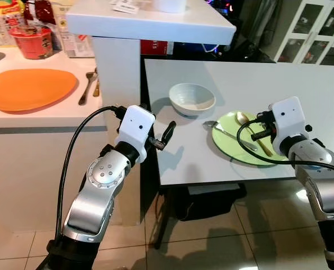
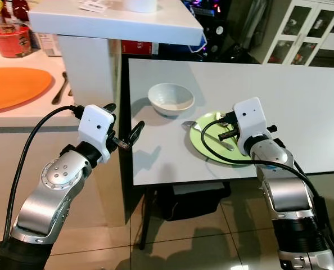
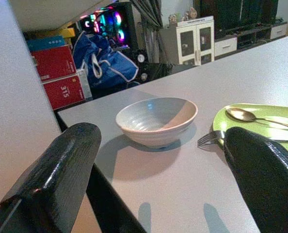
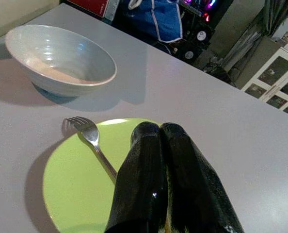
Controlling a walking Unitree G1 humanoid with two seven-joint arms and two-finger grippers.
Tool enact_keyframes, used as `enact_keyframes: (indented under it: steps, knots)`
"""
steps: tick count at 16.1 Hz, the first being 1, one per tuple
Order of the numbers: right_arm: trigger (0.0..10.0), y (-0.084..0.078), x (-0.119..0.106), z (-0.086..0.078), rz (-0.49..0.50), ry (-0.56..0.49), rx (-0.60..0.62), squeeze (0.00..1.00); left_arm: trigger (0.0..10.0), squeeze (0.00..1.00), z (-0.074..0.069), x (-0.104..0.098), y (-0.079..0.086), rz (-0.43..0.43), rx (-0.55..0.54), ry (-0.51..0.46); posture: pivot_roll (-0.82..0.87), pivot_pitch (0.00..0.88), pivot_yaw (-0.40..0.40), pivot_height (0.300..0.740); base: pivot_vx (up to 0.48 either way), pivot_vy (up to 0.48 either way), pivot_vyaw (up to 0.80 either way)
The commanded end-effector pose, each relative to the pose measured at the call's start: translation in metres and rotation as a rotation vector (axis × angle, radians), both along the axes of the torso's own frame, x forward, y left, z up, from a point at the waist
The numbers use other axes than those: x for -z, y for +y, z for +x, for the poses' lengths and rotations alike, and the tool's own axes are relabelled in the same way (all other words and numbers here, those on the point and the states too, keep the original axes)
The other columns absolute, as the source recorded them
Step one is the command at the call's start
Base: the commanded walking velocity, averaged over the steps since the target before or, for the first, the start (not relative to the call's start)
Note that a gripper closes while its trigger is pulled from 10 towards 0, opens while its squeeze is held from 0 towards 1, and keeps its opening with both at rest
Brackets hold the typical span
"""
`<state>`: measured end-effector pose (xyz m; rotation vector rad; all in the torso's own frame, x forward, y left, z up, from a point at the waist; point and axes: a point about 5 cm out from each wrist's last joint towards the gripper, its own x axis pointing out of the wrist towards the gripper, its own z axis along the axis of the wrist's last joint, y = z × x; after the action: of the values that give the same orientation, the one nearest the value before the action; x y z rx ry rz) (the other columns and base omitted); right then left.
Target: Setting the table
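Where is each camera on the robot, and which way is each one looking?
Left eye view: on the head, looking down at the white table; both silver arms show.
Right eye view: beside it on the head, same scene, same arms.
Left wrist view: on the left arm, looking between its open black fingers toward the bowl.
Right wrist view: on the right arm, looking along its closed fingers over the green plate.
Shared: both wrist views catch the bowl, plate and fork.

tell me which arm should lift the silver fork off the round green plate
Right: the right gripper hovers over the round green plate beside the silver fork. The left gripper hangs open off the table's near-left corner.
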<state>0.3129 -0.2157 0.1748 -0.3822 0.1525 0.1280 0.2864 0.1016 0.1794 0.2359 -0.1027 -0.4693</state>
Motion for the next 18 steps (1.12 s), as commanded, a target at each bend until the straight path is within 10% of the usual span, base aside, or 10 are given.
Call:
enact_keyframes:
  steps: [1, 7, 9, 12, 18]
  knots:
    - [10.0, -0.006, -0.004, 0.001, -0.017, -0.015, 0.015, 0.00, 10.0, 0.00, -0.002, -0.003, -0.005, -0.001, 0.025, -0.007, -0.01, 0.000, -0.081, 0.740, 0.000, 0.000, 0.00]
    - [10.0, -0.010, -0.005, 0.004, -0.034, -0.010, 0.006, 0.00, 10.0, 0.00, -0.007, -0.003, -0.008, 0.010, 0.081, 0.006, -0.01, 0.000, -0.080, 0.740, 0.000, 0.000, 0.00]
    - [10.0, -0.025, 0.001, 0.007, 0.111, -0.047, 0.095, 0.00, 10.0, 0.00, -0.004, 0.002, 0.005, -0.010, -0.110, 0.020, -0.01, 0.000, -0.063, 0.740, 0.000, 0.000, 0.00]
    - [10.0, 0.005, 0.006, -0.009, 0.298, -0.078, 0.057, 0.00, 10.0, 0.00, 0.005, 0.011, 0.019, -0.028, -0.255, 0.047, -0.01, 0.000, -0.054, 0.740, 0.000, 0.000, 0.00]
    - [10.0, 0.022, 0.024, -0.023, 0.274, -0.074, 0.055, 0.00, 10.0, 0.00, 0.016, 0.010, 0.019, 0.005, -0.265, 0.037, -0.04, 0.000, -0.016, 0.740, 0.000, -0.313, 0.33]
